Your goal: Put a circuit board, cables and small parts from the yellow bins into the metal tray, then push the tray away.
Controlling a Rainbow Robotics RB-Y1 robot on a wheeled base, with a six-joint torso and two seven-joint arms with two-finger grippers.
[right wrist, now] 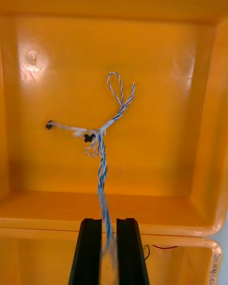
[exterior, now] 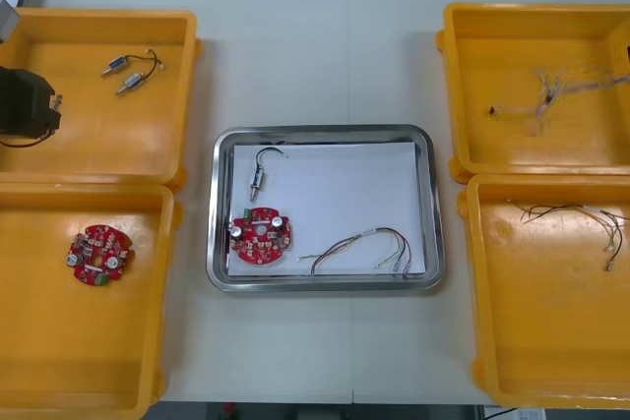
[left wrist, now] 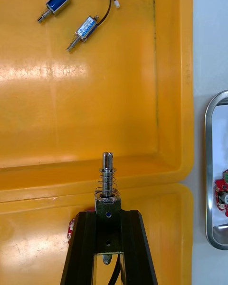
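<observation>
Thin cable (right wrist: 102, 161) may slip
My left tool (left wrist: 108, 214) clamps a small metal part (left wrist: 108, 180); right tool (right wrist: 109, 223) pinches cable trailing ahead.

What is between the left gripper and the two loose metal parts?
Left wrist view: bare yellow bin floor. The left gripper above it grips a small sprung metal part; the right gripper, over the far right bin, holds a twisted blue-white cable.
</observation>
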